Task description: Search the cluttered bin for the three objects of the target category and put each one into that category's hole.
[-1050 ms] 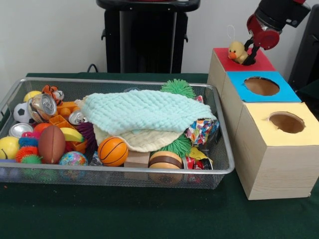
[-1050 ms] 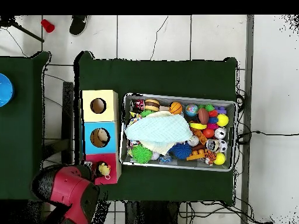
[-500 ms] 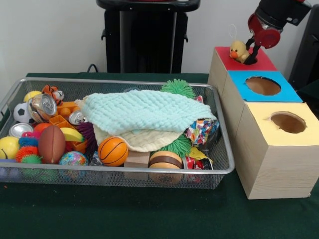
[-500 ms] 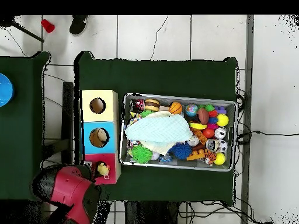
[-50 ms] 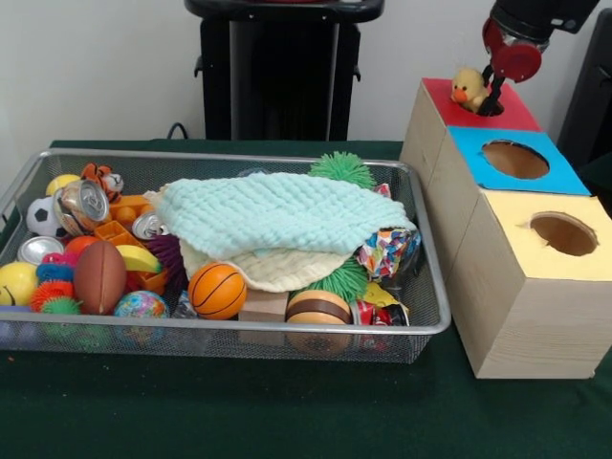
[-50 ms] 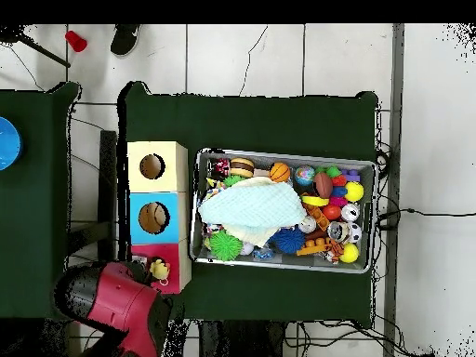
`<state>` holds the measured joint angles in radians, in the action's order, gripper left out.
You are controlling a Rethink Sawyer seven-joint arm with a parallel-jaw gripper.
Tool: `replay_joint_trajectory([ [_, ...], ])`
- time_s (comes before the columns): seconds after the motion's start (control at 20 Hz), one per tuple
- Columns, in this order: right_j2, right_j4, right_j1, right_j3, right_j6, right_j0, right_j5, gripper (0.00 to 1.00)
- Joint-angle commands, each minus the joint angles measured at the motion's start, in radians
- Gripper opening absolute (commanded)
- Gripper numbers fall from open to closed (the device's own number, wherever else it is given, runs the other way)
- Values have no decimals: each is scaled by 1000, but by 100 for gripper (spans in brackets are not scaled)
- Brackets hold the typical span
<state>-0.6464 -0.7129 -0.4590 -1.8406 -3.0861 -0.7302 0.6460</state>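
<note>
A small yellow plush duck (image 5: 469, 88) sits on the red top (image 5: 512, 117) of the far box, right beside my gripper (image 5: 491, 102), which reaches down onto that top. Whether the gripper touches the duck is unclear. In the overhead view the duck (image 6: 160, 271) lies on the red box (image 6: 177, 263) beside the gripper (image 6: 142, 271). The blue box hole (image 5: 515, 159) and the yellow box hole (image 5: 563, 233) stand uncovered. The wire bin (image 5: 427, 325) holds a mint cloth (image 5: 277, 212) draped over toys.
In the bin lie a basketball (image 5: 216, 290), a brown football (image 5: 98, 276), cans (image 5: 82, 204), spiky green balls (image 5: 341, 168), a soccer ball (image 5: 40, 216) and a tiger toy (image 5: 101, 178). The red arm (image 6: 116, 299) hangs over the table corner. A black stand (image 5: 282, 72) rises behind the bin.
In the front view the row of boxes has shifted a little right and away, carrying the duck with it. My gripper has moved up and right along with them.
</note>
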Motion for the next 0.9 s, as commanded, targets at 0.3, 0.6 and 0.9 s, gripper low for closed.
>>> replay_joint_trajectory([
  [0.3,123,10,-122,-56,-81,77,65,100],
  [0.6,251,-25,-149,-158,46,191,-97,100],
  [0.9,469,-40,-168,-264,139,372,-285,100],
])
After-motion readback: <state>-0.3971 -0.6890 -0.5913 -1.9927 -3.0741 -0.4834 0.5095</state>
